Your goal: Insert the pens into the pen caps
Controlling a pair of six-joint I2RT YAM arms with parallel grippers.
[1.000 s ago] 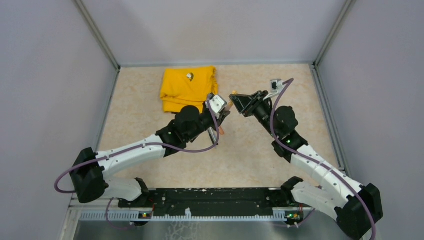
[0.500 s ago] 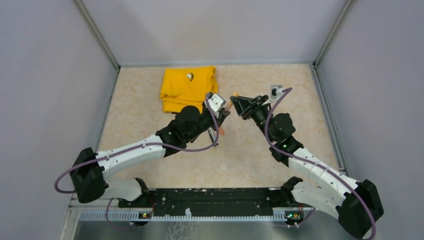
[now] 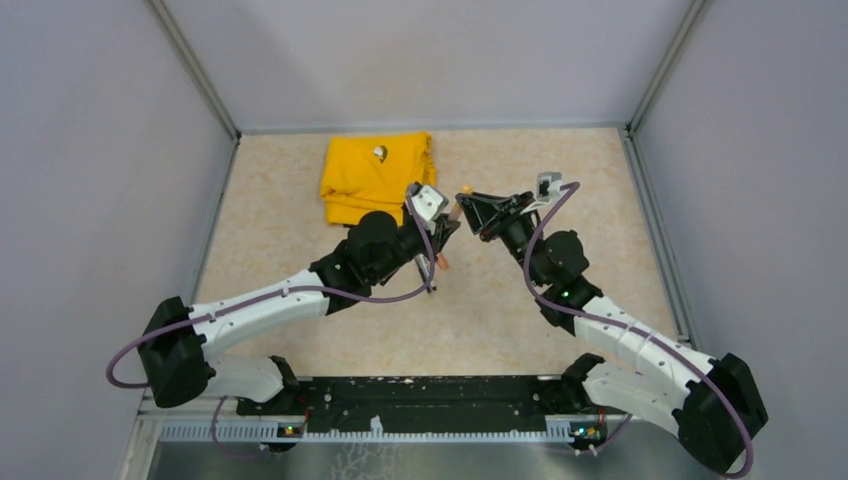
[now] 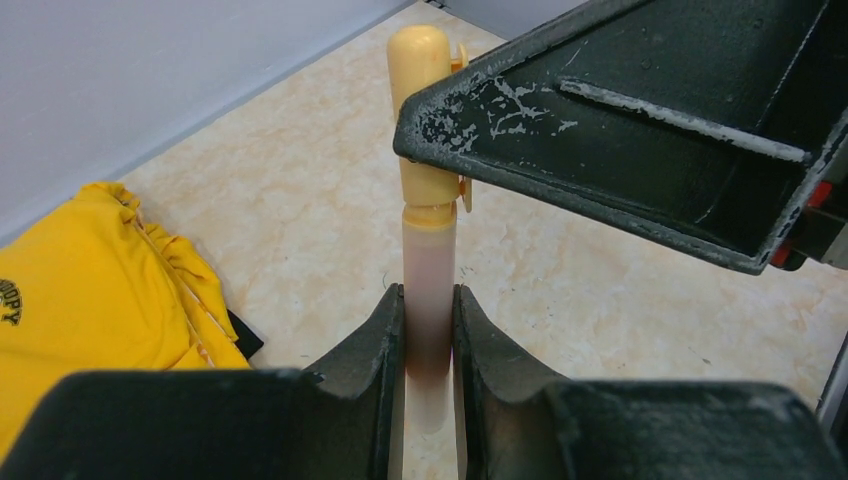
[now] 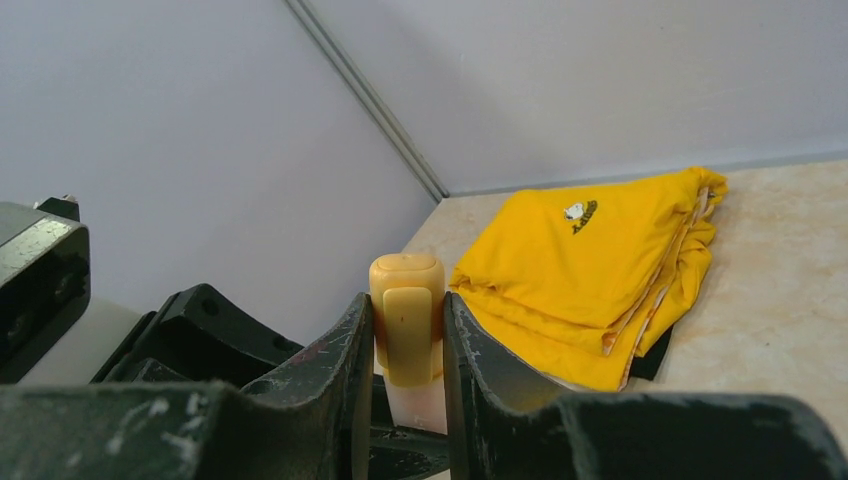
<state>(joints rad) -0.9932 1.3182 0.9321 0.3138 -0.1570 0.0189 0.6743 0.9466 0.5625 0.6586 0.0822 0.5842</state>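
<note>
While my two arms meet above the middle of the table (image 3: 520, 300), my left gripper (image 4: 429, 296) is pinching a pale orange pen (image 4: 430, 250) and my right gripper (image 5: 406, 306) is clamped on a light orange cap (image 4: 424, 60).

In the left wrist view the pen stands upright at the centre of the frame, squeezed between my two dark fingers (image 4: 385, 340) at the bottom edge. The cap sits on the pen's upper end, with a seam showing where the two meet. A scuffed black finger of my right gripper crosses from the right side of the frame and covers the middle of the cap.

In the right wrist view the cap stands at lower centre, held on both sides by my right fingers (image 5: 480, 370), its rounded top poking just above them. A strip of the pale pen shows below the cap. Dark parts of my left gripper fill the lower left corner.

From above, both grippers sit tip to tip just above the centre of the frame. A folded yellow cloth (image 3: 375, 175) lies on the table to the upper left of them, apart from both arms. A small orange object (image 3: 443, 264) lies on the table just below my left gripper; it is too small to tell what it is.
</note>
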